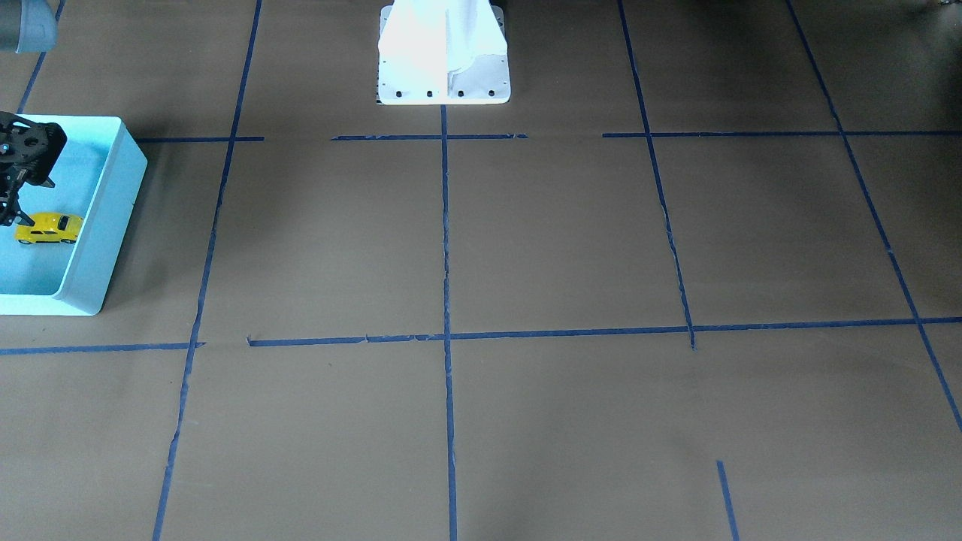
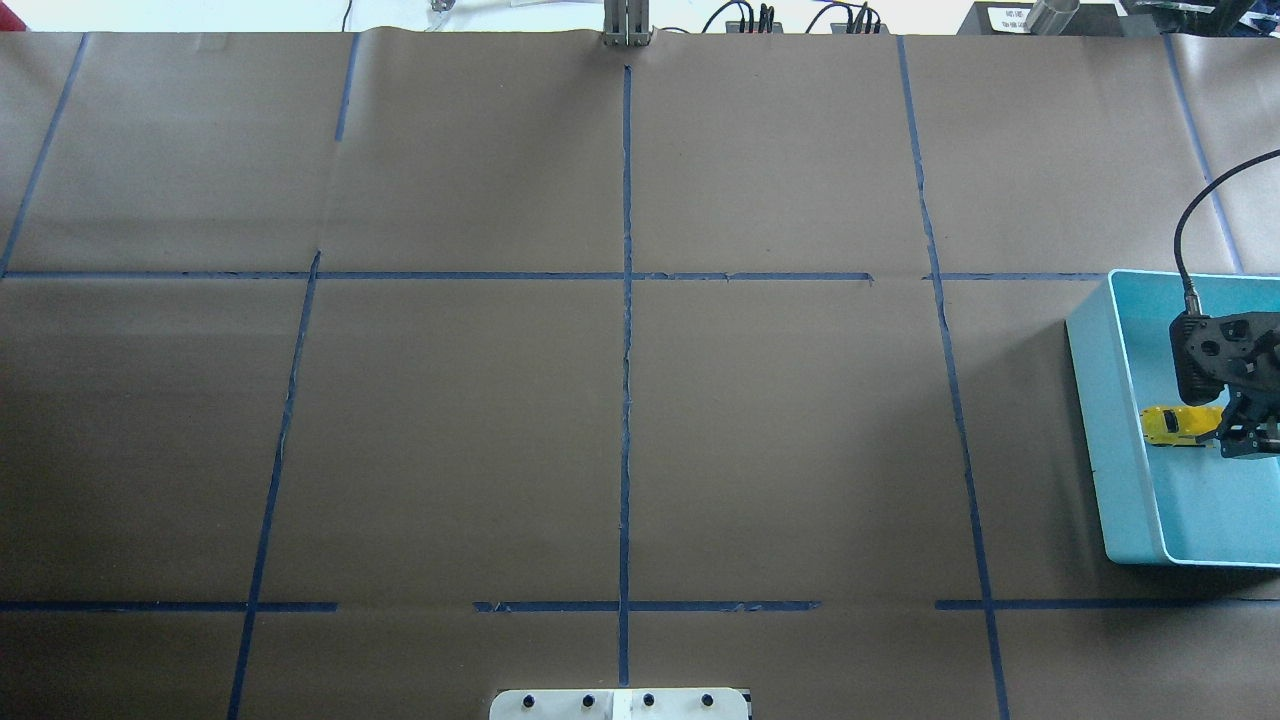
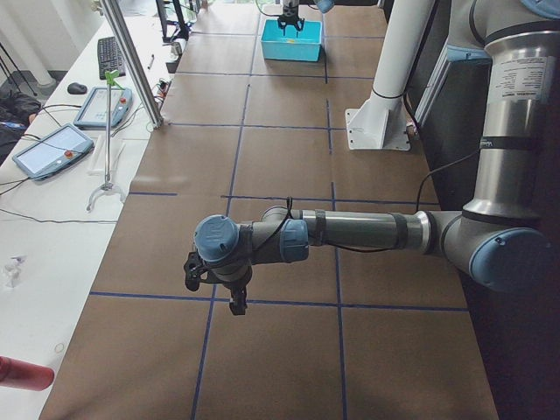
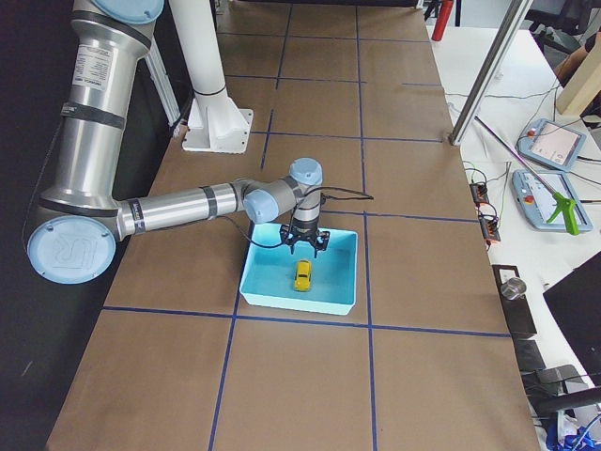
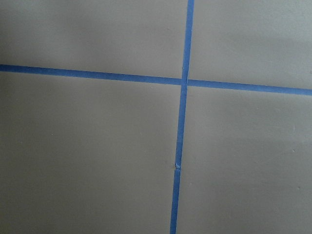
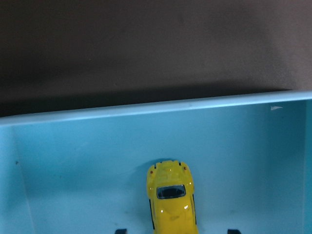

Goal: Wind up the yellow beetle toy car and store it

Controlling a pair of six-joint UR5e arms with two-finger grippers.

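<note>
The yellow beetle toy car (image 1: 49, 228) (image 2: 1180, 424) (image 4: 302, 273) (image 6: 171, 197) rests on its wheels on the floor of the light blue bin (image 1: 113, 218) (image 2: 1110, 420) (image 4: 282, 299) at the table's right end. My right gripper (image 1: 11, 203) (image 2: 1245, 440) (image 4: 305, 247) hangs inside the bin just over the car's rear and is open. In the right wrist view its two fingertips (image 6: 120, 231) stand wide apart on either side of the car, not touching it. My left gripper (image 3: 214, 293) hovers low over bare table, seen only in the exterior left view, and is open.
Brown paper with blue tape lines (image 5: 183, 83) covers the table. The white robot pedestal (image 1: 443, 60) stands at the table's edge. Off the table's far side are a metal post (image 3: 131, 61), tablets (image 3: 52, 149) and a red bottle (image 3: 22, 374).
</note>
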